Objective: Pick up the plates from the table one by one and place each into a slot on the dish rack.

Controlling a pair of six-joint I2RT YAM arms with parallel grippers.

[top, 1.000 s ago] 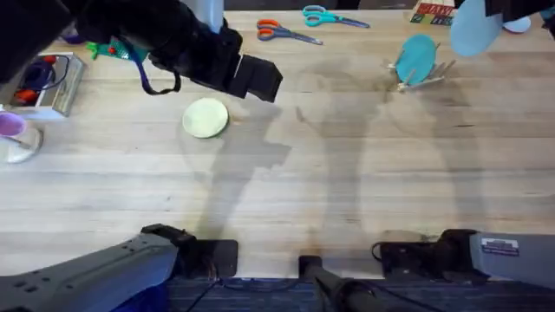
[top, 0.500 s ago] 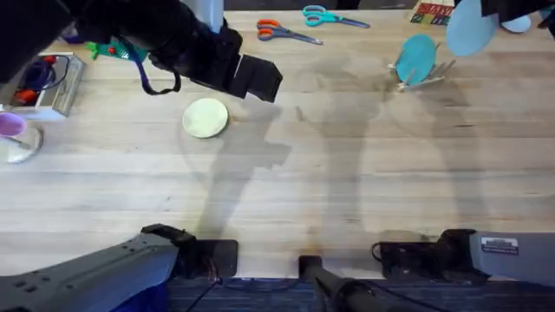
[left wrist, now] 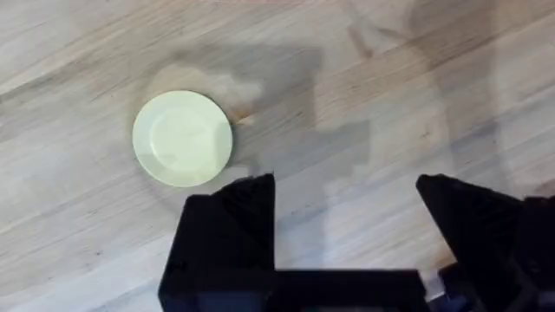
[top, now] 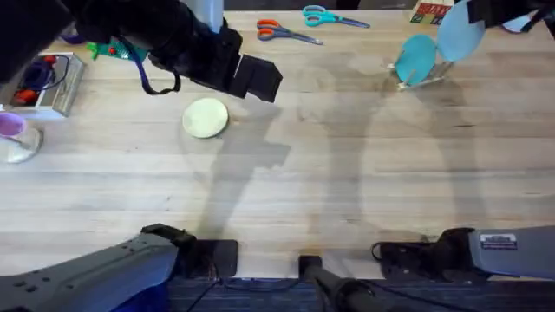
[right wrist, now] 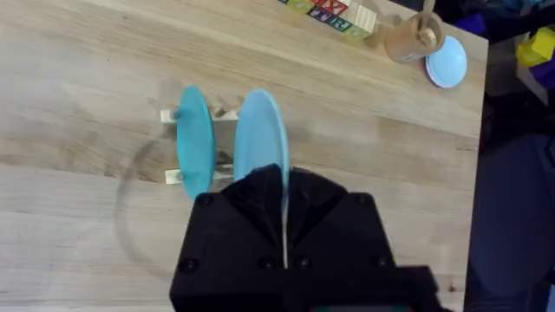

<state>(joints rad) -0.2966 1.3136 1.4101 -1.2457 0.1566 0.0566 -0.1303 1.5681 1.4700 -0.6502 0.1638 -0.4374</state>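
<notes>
**Light blue plate carried in over the dish rack**

Overhead view: the right pincer (top: 479, 10) holds the light blue plate (top: 460, 36) on edge at the far right of the tabletop (top: 347, 173). Over the last second the plate has drifted left and down, from beyond the dish rack (top: 422, 76) to just above it, now just meeting the edge of the teal plate (top: 414, 59) that stands in a slot. The pale yellow plate (top: 205, 117) lies flat left of centre, unmoved, with the left pincer (top: 256, 78) hovering just beside it.

Left wrist view: the left pincer (left wrist: 347, 208) is spread wide and empty above the wood. The pale yellow plate (left wrist: 182, 139) lies flat just off one finger, untouched.

Right wrist view: the right pincer (right wrist: 284, 212) is pressed onto the rim of the light blue plate (right wrist: 260, 130), held upright. It hangs parallel to the teal plate (right wrist: 194, 139), over the dish rack (right wrist: 221, 160) and apparently above a neighbouring slot.

The shift suggests the plate is nearly lined up for lowering; the yellow plate remains to be picked up.
</notes>
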